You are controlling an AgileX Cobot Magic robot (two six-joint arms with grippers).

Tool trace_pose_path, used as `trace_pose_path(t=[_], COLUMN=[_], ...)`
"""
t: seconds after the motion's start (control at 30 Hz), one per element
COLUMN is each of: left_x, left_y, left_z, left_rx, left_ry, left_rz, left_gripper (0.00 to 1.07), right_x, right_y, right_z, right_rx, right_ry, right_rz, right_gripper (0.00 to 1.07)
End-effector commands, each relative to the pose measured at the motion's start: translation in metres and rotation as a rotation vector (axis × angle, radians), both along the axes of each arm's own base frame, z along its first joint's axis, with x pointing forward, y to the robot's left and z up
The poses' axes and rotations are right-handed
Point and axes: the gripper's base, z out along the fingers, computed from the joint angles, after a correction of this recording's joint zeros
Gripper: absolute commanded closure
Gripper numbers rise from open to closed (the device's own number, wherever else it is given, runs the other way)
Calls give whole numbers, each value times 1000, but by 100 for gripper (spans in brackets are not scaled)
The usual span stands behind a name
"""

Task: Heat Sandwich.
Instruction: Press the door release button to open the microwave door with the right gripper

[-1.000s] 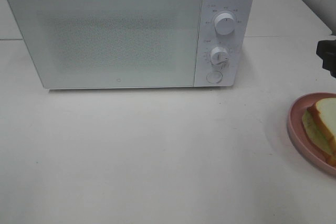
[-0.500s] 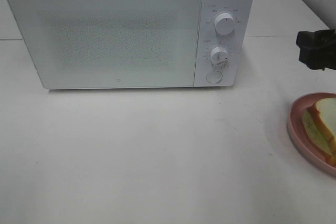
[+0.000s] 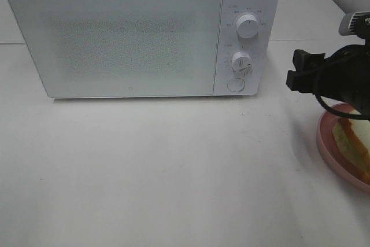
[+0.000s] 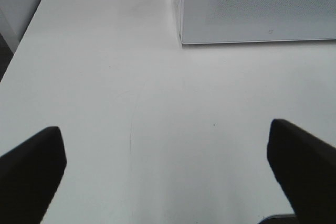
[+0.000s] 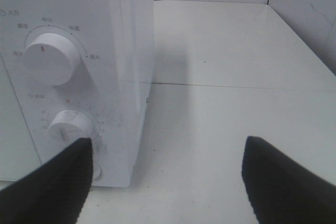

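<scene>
The white table [image 3: 173, 172] carries a white microwave [image 3: 127, 33] at its back, door shut. The right gripper [image 3: 296, 70] hovers just to the right of the microwave's control panel, about level with the lower dial, its jaws spread wide and holding nothing. The left gripper [image 4: 165, 127] hangs over bare table in front of the microwave's left front corner, jaws likewise wide apart and empty (the high camera does not show it). A round pink plate [image 3: 324, 143] sits to the right of the microwave and nearer the front of the table, partly hidden by the right arm. The sandwich [image 3: 350, 140] lies on that plate. On the microwave's panel are an upper dial [image 3: 247, 27], a lower dial [image 3: 241, 62] and a round button [image 3: 235, 85] below them.
</scene>
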Motion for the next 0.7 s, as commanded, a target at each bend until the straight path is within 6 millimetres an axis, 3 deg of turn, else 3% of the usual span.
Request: trace_pose_path(t=[0.03, 0.33, 0.7], left_x=[-4, -4, -4], left_y=[0, 0, 0], left_z=[1, 1, 1], left_rx=[-1, -1, -1], left_ry=[-31, -31, -31], left_rz=[3, 3, 3], left_gripper=[6, 6, 6], right_x=[-4, -11, -17], right_y=[16, 37, 46], right_z=[-7, -28, -36], right_rx=[-1, -12, -23], right_ry=[-4, 47, 52], right_rz=[20, 18, 12], right_gripper=[31, 31, 31])
